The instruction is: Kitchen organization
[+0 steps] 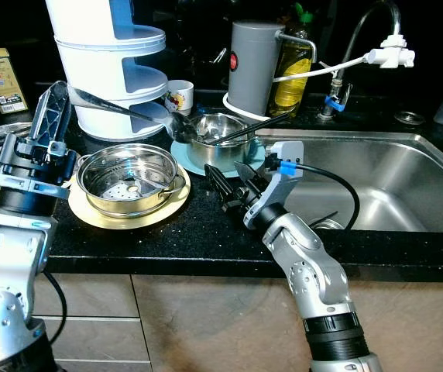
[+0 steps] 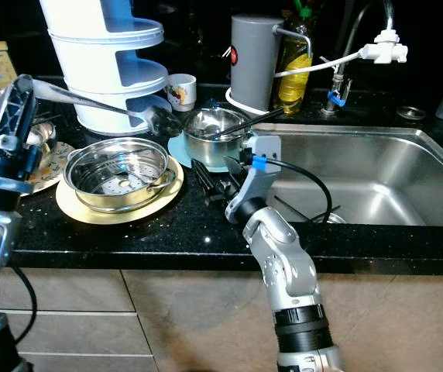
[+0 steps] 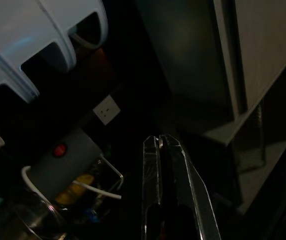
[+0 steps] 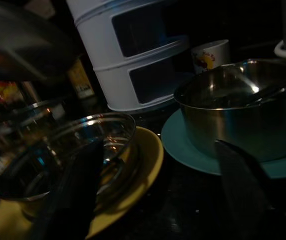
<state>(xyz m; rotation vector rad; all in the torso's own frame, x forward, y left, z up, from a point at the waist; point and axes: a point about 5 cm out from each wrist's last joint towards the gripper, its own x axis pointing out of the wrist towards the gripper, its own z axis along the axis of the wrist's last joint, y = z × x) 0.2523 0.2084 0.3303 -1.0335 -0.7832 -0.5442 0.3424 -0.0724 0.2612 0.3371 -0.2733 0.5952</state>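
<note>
My left gripper [image 1: 55, 99] is raised at the left, fingers pointing up, shut on the handle of a long metal ladle [image 1: 125, 111]. The ladle's bowl hangs near the white tiered rack [image 1: 109, 70]. A steel steamer pot [image 1: 131, 178] sits on a yellow plate [image 1: 90, 215]. Right of it, a smaller steel bowl [image 1: 215, 132] rests on a teal plate [image 1: 181, 153], with a black utensil [image 1: 248, 128] lying across it. My right gripper [image 1: 223, 174] stands open low over the black counter between the two plates; its fingers [image 4: 243, 190] are spread wide.
A steel sink [image 1: 376, 186] lies to the right, with a faucet [image 1: 361, 46] behind it. A grey canister [image 1: 252, 66], an oil bottle [image 1: 291, 74] and a printed mug [image 1: 179, 97] stand at the back. Another plate [image 2: 55, 159] lies at the far left.
</note>
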